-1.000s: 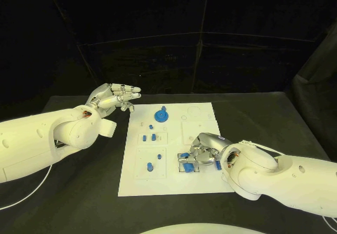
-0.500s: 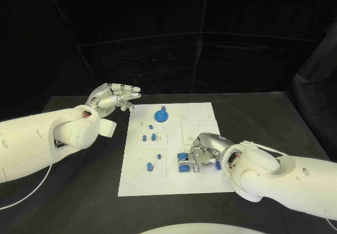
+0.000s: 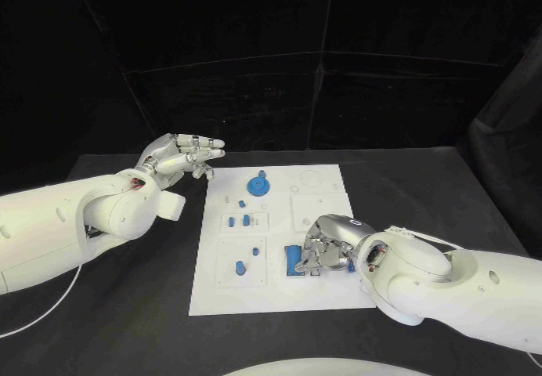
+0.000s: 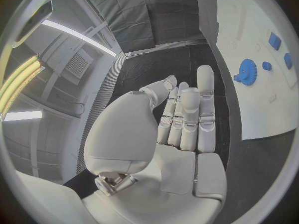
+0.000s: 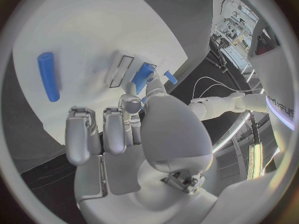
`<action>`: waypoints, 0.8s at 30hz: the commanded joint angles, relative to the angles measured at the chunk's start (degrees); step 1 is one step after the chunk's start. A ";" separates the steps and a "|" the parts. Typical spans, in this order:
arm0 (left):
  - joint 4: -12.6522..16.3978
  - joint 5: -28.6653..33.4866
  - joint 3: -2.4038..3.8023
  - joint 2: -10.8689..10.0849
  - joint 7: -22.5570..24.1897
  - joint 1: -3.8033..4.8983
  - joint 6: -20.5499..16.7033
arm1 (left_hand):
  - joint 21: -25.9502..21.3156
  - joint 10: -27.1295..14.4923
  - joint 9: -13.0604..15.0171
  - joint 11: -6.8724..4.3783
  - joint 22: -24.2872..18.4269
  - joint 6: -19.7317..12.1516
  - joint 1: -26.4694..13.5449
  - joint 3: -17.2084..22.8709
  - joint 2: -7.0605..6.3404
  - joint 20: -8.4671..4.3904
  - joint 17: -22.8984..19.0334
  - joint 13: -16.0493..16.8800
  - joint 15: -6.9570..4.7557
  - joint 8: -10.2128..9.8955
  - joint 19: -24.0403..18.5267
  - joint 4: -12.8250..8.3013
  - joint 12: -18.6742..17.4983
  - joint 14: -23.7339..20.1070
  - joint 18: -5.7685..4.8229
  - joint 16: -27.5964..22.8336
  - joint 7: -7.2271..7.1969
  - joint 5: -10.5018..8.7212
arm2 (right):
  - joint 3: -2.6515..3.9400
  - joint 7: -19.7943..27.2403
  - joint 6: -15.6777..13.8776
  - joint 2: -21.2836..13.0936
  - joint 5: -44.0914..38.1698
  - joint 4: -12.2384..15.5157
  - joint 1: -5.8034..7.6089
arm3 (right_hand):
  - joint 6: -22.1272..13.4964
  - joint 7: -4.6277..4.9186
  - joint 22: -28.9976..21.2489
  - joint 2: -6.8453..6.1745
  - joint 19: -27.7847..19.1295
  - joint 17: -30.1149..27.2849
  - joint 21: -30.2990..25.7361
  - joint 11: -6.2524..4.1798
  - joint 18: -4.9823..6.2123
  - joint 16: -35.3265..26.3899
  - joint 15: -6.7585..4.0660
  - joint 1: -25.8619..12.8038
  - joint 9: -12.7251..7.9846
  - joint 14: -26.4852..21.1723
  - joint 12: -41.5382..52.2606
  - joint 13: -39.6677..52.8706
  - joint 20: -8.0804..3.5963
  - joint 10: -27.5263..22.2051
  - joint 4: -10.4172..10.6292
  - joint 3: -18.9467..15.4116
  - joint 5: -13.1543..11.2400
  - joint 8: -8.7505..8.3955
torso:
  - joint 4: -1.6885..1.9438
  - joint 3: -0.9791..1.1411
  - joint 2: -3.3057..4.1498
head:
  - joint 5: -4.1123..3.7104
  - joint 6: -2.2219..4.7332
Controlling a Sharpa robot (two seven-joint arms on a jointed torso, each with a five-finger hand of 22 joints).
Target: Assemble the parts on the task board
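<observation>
The white task board [image 3: 327,298] lies in the middle of the black table. My right hand [image 3: 327,247] rests low over its near right part. Thumb and a finger touch a blue block [image 3: 294,258] [image 5: 143,79] at a rectangular slot [image 5: 118,69]. A blue cylinder [image 3: 242,268] [image 5: 49,76] lies on the board's near left. A blue gear [image 3: 261,186] [image 4: 247,71] stands at the far end, with small blue pegs [image 3: 238,221] between. My left hand [image 3: 181,157] hangs raised off the board's far left corner, fingers [image 4: 187,114] straight and holding nothing.
Black table [image 3: 113,313] surrounds the board on all sides, with open room to the left and right. A white cable [image 3: 45,309] trails over the table under the left arm. Dark curtains close the back.
The right hand has shifted a little over the near right slot; the blue at its fingertips, earlier two separate bits, now shows as one long block. The left hand has held still.
</observation>
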 commanded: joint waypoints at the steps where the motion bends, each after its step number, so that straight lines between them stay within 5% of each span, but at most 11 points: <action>1: 0.08 0.17 0.04 -0.03 0.26 0.07 0.58 | -0.28 -0.37 0.00 0.09 -0.07 -0.16 -0.06 -0.32 0.72 0.12 -0.07 -0.03 -0.01 0.16 -0.37 -0.07 0.31 -0.24 0.36 -0.34 0.01 0.03 | 0.03 0.30 0.28 -0.15 -2.27 -0.06 0.08 | 0.00 -0.13 8.75 0.11 1.31 -0.04 0.20 0.12 -0.44 0.13 -0.49 0.60 0.09 2.93 0.18 -0.05 -0.35 0.42 -0.36 0.07 -0.07 0.16 | 0.02 -0.03 0.01 | 0.02 0.02; 11: 0.02 0.17 0.03 -0.15 0.24 0.07 0.53 | -0.28 -0.37 0.00 0.09 -0.07 -0.16 -0.06 -0.32 0.72 0.12 -0.07 -0.03 -0.01 0.16 -0.37 -0.07 0.31 -0.24 0.36 -0.34 0.01 0.03 | 0.06 6.03 -4.34 -6.50 4.93 2.82 0.21 | -1.71 0.39 8.02 1.03 0.70 -0.56 -0.37 0.61 -0.23 -0.34 -0.10 -5.51 0.17 2.79 -1.06 -0.45 -0.02 -0.18 5.02 -3.37 5.47 -1.13 | -0.14 -0.01 -0.09 | -0.49 0.22; 15: 0.02 0.17 0.03 -0.17 0.25 0.07 0.55 | -0.28 -0.37 0.00 0.09 -0.07 -0.16 -0.06 -0.32 0.72 0.12 -0.07 -0.03 -0.01 0.16 -0.37 -0.07 0.31 -0.24 0.36 -0.34 0.01 0.03 | 0.07 6.22 -2.78 -10.22 5.85 3.41 0.82 | -2.18 0.69 7.85 2.11 0.55 -0.65 -0.53 0.84 -0.18 -0.48 0.09 -2.78 -0.12 2.76 -1.98 -0.91 0.15 -0.65 4.26 -2.87 8.32 -2.22 | -0.14 -0.05 -0.07 | -0.86 0.43; 24: -0.07 0.17 0.01 -0.05 0.26 0.06 0.56 | -0.33 -0.45 0.00 0.09 -0.10 -0.19 0.02 -0.36 0.81 0.11 -0.20 -0.03 -0.02 0.20 -0.36 -0.16 0.40 -0.29 0.36 -0.33 0.02 0.03 | 0.06 2.74 4.01 -14.79 -0.76 3.40 1.29 | -1.89 0.74 7.97 2.28 0.64 -0.56 -0.47 0.89 -0.21 -0.49 0.15 -2.01 -0.20 2.76 -2.34 -1.08 0.23 -0.75 4.02 -3.11 8.28 -2.61 | -0.17 0.00 -0.04 | -1.36 0.56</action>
